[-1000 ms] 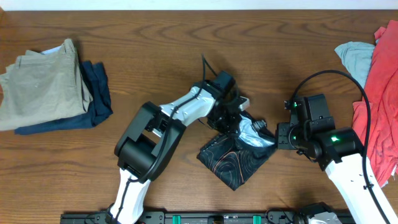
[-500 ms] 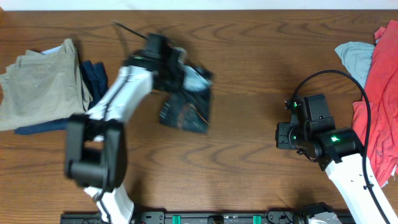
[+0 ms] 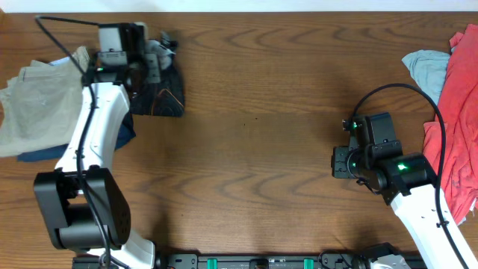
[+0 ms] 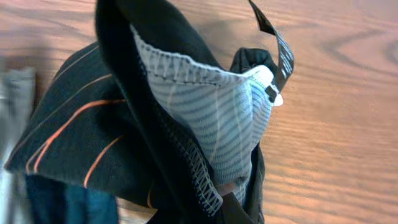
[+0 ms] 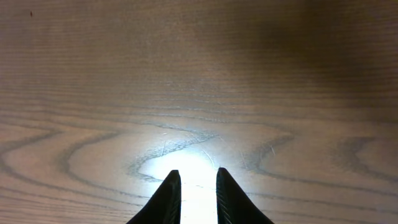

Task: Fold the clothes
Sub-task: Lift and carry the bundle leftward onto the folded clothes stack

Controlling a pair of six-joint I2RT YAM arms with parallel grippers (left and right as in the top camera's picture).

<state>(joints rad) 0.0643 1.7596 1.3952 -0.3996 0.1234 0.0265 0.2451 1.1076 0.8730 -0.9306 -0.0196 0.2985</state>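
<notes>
**Folded jersey reaches the pile**

Overhead: the left pincer (image 3: 146,69) is at the far left of the table (image 3: 284,112). It holds the folded jersey (image 3: 160,93) just beside the khaki trousers (image 3: 45,104) and the navy garment (image 3: 45,155). The right pincer (image 3: 337,163) is well apart, over bare wood, nearer the red garment (image 3: 459,112).

Left wrist: the jersey (image 4: 81,124) fills the view, its pale lining (image 4: 211,118) gaping. The fingers are buried in cloth, but the bundle hangs from them, so the grip looks closed on it. To set it down well, the arm should probably lower until the bottom layer lies flat and square with the stack, and let go only then, or the fold may spring open.

Right wrist: the right pincer (image 5: 193,193) is narrow, its fingers nearly together and empty.

A second ago the jersey lay at the table's centre between both arms. Half a second ago it was partway left. The right arm has not moved.
</notes>
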